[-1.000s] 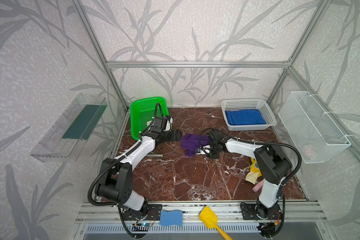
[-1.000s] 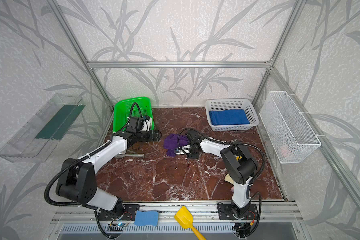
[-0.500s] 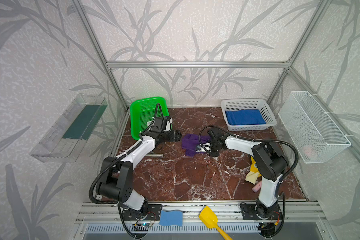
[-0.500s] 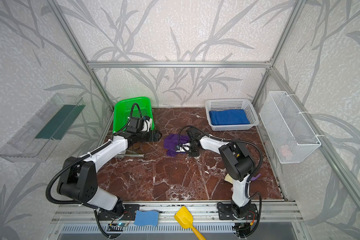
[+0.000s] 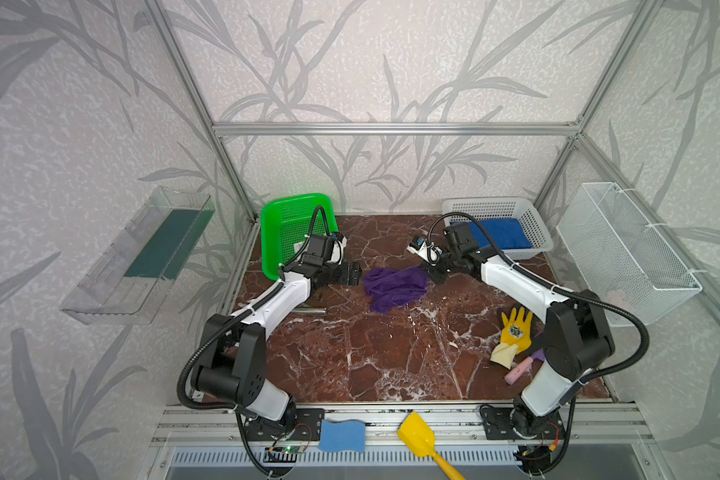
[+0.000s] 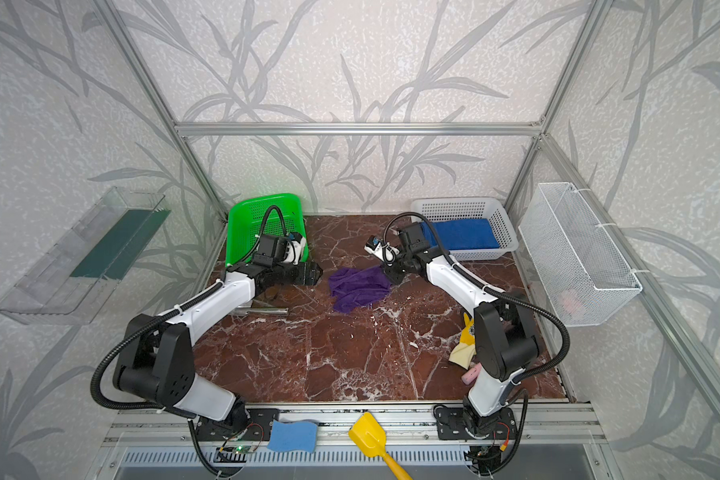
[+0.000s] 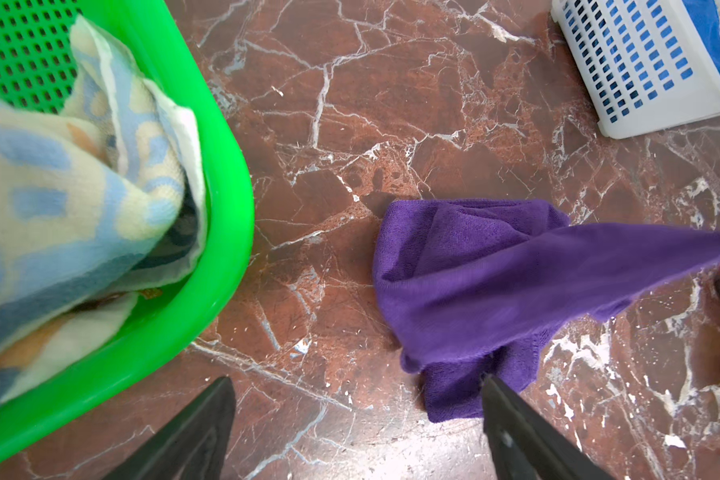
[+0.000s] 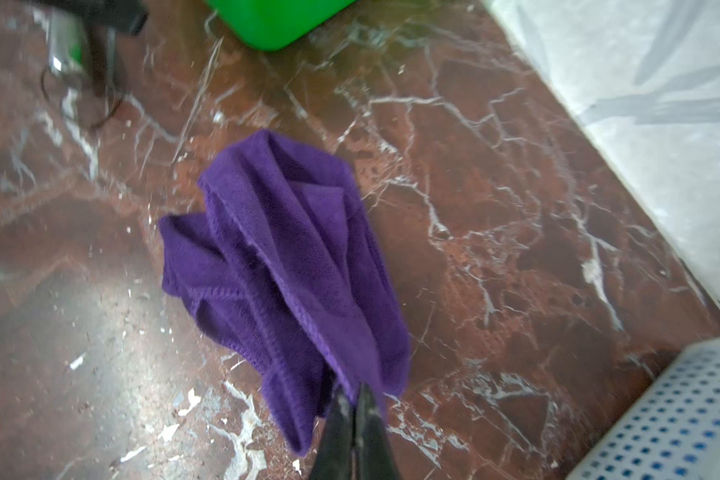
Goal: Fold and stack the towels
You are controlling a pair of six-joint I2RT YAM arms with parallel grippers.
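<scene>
Around purple towel [image 5: 395, 286], open marble tabletop [image 5: 371, 353]

— What surrounds the marble slab [image 5: 391, 361]?
— Pale walls [image 5: 371, 62] papered with grey leaf sprays, behind it and on both sides, held in an aluminium frame [image 5: 391, 129] (a crossbar runs above its far edge).
— Anything fixed to them?
— A clear plastic shelf [image 5: 100, 291] left of the slab, a white wire basket [image 5: 624, 257] right of it. The slab is red-brown with white veins, evenly lit; a metal rail [image 5: 454, 415] lines its near edge.
</scene>
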